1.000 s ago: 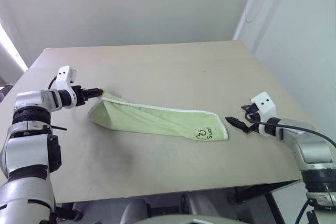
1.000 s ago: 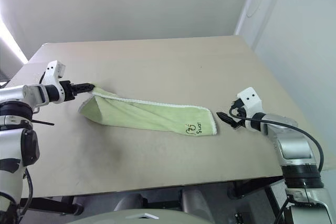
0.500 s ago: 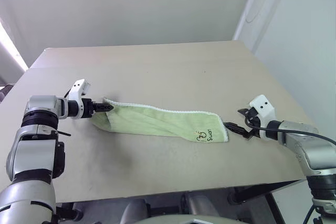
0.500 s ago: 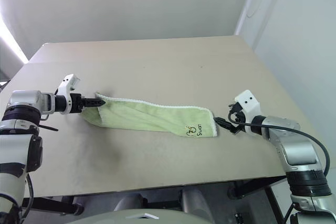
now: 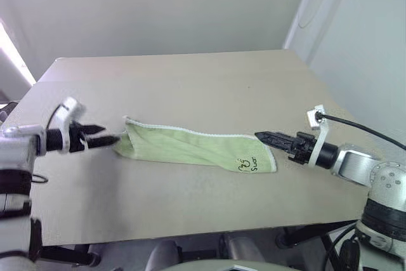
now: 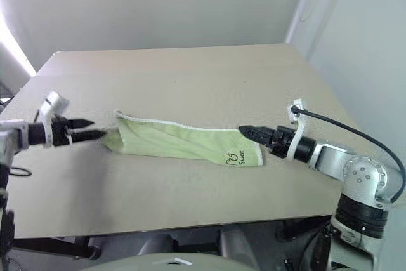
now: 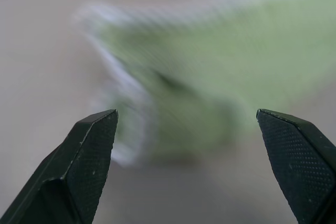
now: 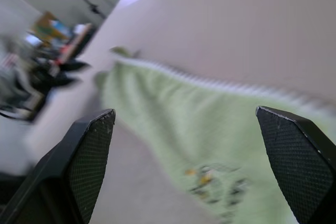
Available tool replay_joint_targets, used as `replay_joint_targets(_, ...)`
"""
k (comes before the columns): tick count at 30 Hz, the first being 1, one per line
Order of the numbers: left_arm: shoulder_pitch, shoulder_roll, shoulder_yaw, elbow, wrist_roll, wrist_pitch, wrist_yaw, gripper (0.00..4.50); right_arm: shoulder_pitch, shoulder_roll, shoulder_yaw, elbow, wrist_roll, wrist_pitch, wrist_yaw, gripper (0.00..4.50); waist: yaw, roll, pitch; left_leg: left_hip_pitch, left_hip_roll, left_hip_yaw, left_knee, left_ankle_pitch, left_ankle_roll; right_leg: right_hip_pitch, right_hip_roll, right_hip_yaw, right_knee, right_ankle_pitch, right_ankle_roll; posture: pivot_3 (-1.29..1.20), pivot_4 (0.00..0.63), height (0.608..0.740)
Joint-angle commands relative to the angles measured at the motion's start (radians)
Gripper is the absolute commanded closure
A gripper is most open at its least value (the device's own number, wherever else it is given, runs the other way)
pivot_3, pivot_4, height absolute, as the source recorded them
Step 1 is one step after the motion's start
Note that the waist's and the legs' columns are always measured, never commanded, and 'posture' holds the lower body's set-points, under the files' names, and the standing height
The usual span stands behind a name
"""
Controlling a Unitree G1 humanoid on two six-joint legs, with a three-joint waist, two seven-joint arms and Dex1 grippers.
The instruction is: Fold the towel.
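1. Left eye view: the towel lies as a long folded strip across the middle of the table, running from about nine o'clock to about four o'clock of the tabletop. Its white stitched edging follows the far side, and a dark printed logo sits near the four o'clock end. The left gripper is at the nine o'clock end, fingers parted, tips just beside the cloth and holding nothing. The right gripper hovers over the four o'clock end with nothing in it. A black cable runs back from its wrist.

2. Right eye view: the same layout. A pale wall rises at twelve o'clock beyond the table. Nothing lies between either gripper and the towel.

3. Left wrist view: two black fingers stand wide apart, the blurred towel end with its white edge ahead between them.

4. Right wrist view: the fingers are spread wide, with green cloth and logo below. Blurred room clutter shows beyond the table edge.
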Motion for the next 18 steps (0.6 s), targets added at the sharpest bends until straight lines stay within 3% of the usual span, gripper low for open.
replay_joint_targets(1,0.017,0.01,-0.036,-0.078,0.053,-0.134,0.016,0.03,0.001,0.032,-0.049,0.025,0.161,0.047,-0.106,0.0,0.002,0.0,0.0,0.0,0.0,0.0,0.0,0.0,0.0,0.0,0.0,0.0,0.0,-0.001,0.002,0.0,0.0,0.712)
replay_joint_targets(6,0.002,-0.019,-0.088,-0.017,0.117,-0.245,0.07,0.03,0.075,0.068,-0.03,0.05,0.389,0.047,-0.277,0.0,-0.008,0.002,0.0,0.0,0.0,0.0,0.0,0.0,0.0,0.0,0.001,0.0,0.0,-0.001,0.002,0.0,0.0,0.712)
replay_joint_targets(10,-0.002,0.001,-0.129,0.032,0.169,-0.323,0.053,0.03,0.16,0.033,0.028,0.042,0.55,-0.026,-0.407,0.0,-0.014,0.003,0.0,0.0,0.001,0.001,-0.001,0.0,0.0,0.0,0.001,0.0,-0.001,-0.001,0.002,0.0,0.0,0.712)
replay_joint_targets(18,0.003,0.045,-0.178,0.089,0.265,-0.386,0.086,0.03,0.239,-0.061,0.176,0.025,0.688,-0.217,-0.564,0.0,-0.036,0.006,-0.002,0.0,0.002,0.002,-0.003,0.0,0.0,0.003,0.002,0.002,-0.001,-0.001,0.002,0.0,0.0,0.712)
